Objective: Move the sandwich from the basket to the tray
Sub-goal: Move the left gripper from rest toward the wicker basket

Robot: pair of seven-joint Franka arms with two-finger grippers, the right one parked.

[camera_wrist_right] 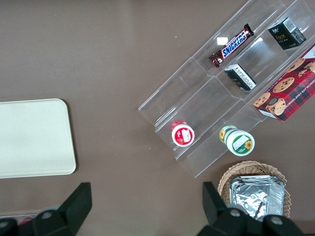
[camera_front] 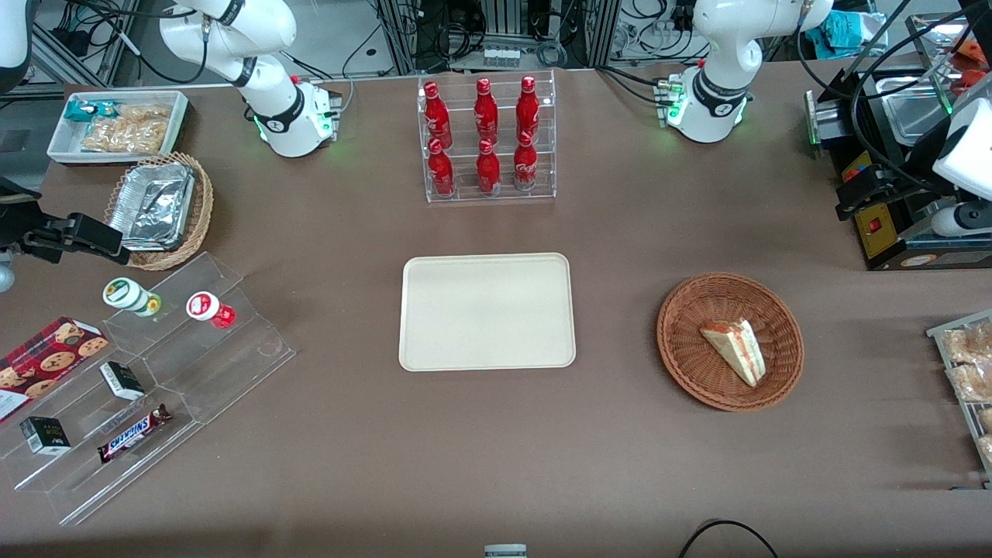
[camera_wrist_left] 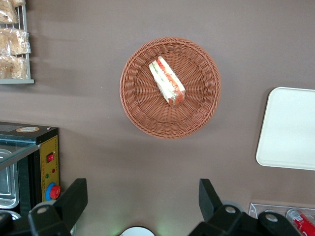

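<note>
Open gripper (camera_wrist_left: 140,206) high; basket (camera_front: 682,353)–tray (camera_front: 434,341) path clear.

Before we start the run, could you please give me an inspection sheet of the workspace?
Surface: brown table.
Job's things: sandwich lying in the basket; tray bare.
Clutter: Coca-Cola bottle rack, Snickers bar, cookie box, foil containers.
Grippers: gripper open, above the table, farther from the front camera than the basket.
Cables: black cable at the table's near edge.
Surroundings: black machine toward the working arm's end.
</note>
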